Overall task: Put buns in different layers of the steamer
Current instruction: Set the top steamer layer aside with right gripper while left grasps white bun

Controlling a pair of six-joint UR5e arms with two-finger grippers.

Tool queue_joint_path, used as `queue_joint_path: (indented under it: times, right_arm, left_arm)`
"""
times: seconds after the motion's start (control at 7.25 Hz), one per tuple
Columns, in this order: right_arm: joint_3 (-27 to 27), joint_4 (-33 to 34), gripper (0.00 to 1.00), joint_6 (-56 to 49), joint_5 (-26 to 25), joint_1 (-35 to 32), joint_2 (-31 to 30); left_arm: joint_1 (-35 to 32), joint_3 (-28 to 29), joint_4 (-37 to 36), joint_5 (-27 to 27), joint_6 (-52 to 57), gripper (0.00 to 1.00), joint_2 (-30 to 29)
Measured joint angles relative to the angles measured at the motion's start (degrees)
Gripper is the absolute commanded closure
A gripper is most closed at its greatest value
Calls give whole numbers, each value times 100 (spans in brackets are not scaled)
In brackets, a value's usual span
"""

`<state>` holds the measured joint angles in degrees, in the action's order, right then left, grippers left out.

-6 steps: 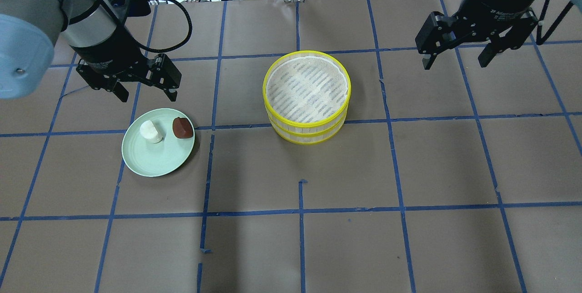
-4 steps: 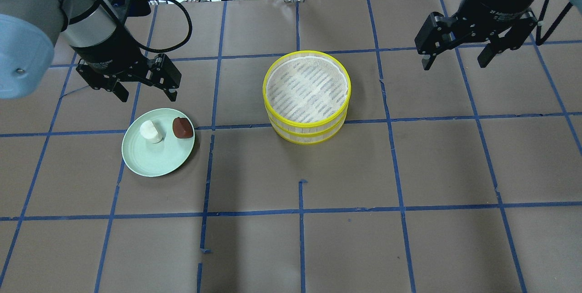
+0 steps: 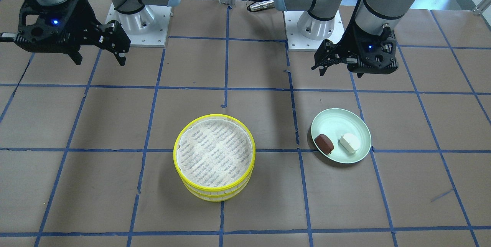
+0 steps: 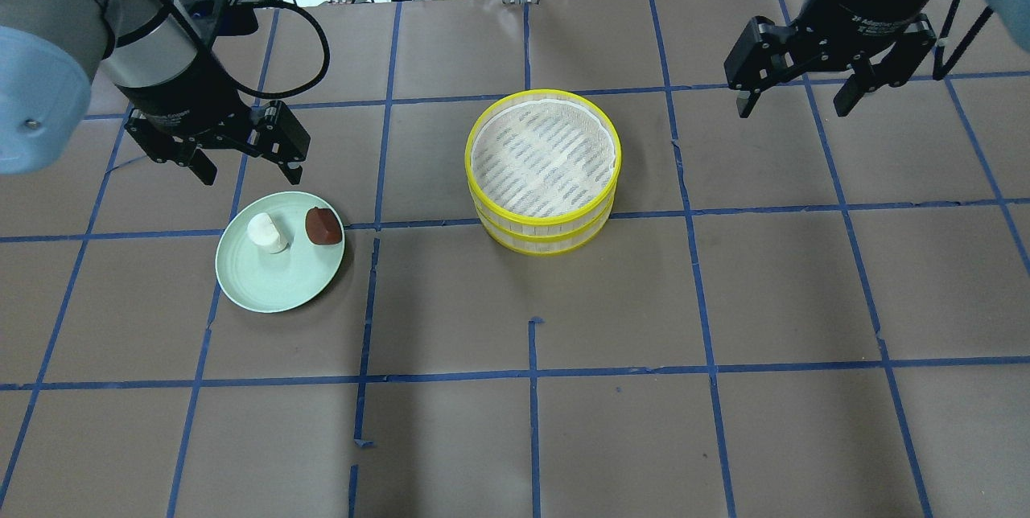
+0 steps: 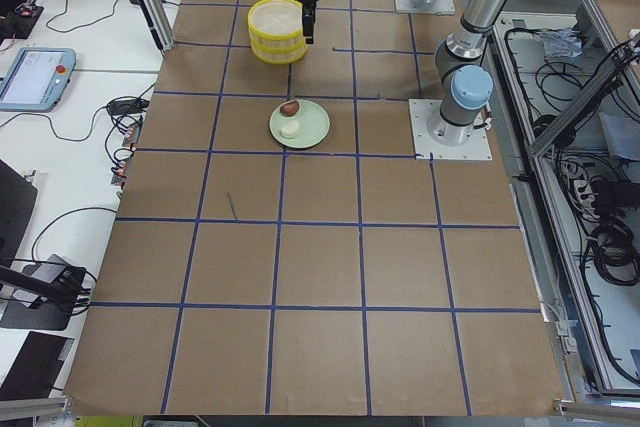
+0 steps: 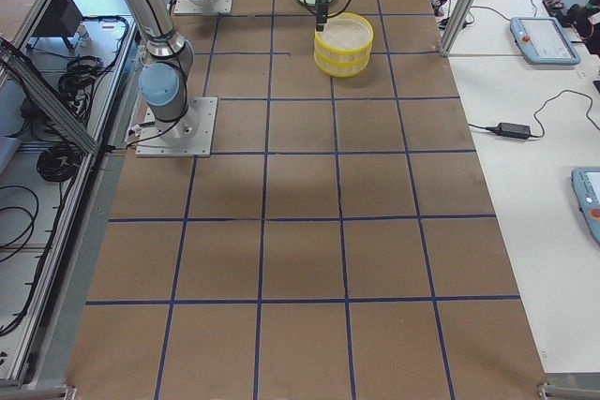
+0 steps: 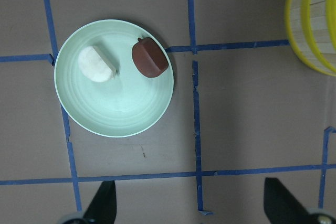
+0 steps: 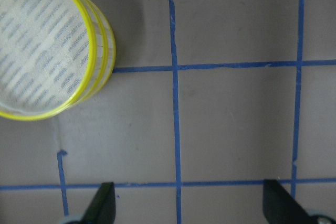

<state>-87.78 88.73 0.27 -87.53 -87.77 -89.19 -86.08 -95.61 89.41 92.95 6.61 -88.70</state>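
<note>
Currently the white bun (image 4: 266, 232) and the reddish-brown bun (image 4: 323, 226) are seen side by side on the green plate (image 4: 265, 297), well to the robot's left of the stacked steamer trays (image 4: 547, 233). The left gripper (image 4: 251, 174) is held on that side of the trays, the right gripper (image 4: 792, 109) opposite; both are spread wide, nothing gripped.
</note>
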Motion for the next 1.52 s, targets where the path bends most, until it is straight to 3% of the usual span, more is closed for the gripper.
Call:
queue_joint_path:
  times: [0.41, 0.83, 0.97, 1.24, 1.38, 1.52]
  right_arm:
    - [-100, 1768, 0, 760, 49, -693, 1454]
    - [-183, 2442, 0, 1020, -391, -1026, 2343]
    - [-250, 2602, 8, 1102, -395, -1050, 2442]
    - [-323, 2784, 72, 1345, -361, -1086, 2478]
    - [-331, 2808, 90, 1462, -353, -1090, 2464]
    - [-337, 2816, 92, 1514, -345, -1092, 2458]
  left_arm:
    - [3, -80, -177, 478, 301, 0, -66]
    - [33, -150, -567, 512, 321, 2, -570]
    - [77, -178, -656, 513, 333, 2, -695]
    - [494, -517, -969, 485, 492, 2, -804]
    - [691, -805, -1305, 423, 658, 2, -849]
    - [789, -1022, -1675, 349, 750, 2, -949]
